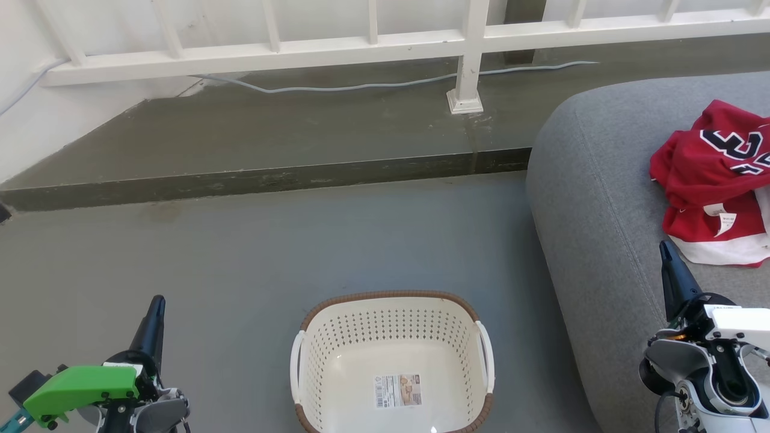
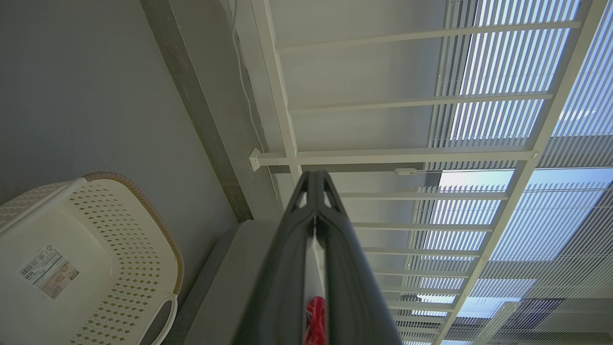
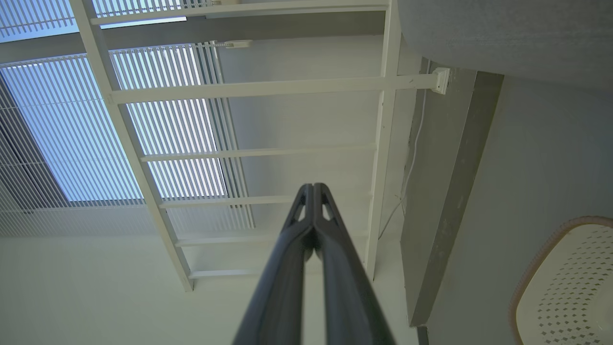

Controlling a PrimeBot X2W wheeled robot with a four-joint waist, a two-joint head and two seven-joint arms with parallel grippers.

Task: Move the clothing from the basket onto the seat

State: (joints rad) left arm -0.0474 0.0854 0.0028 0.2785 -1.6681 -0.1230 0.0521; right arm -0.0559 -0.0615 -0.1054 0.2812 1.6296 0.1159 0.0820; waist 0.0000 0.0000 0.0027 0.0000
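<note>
Red clothing (image 1: 713, 180) lies on the grey seat (image 1: 595, 198), outside the basket (image 1: 391, 297); my left gripper (image 1: 157, 300) and right gripper (image 1: 665, 246) are pinched together, holding nothing. A careless right-arm swing could drag it off.

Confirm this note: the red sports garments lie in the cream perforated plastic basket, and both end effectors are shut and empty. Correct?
One error. In the head view the red sports garments lie on the grey fabric seat, not in the cream perforated plastic basket. The left end effector and right end effector are shut and empty.
</note>
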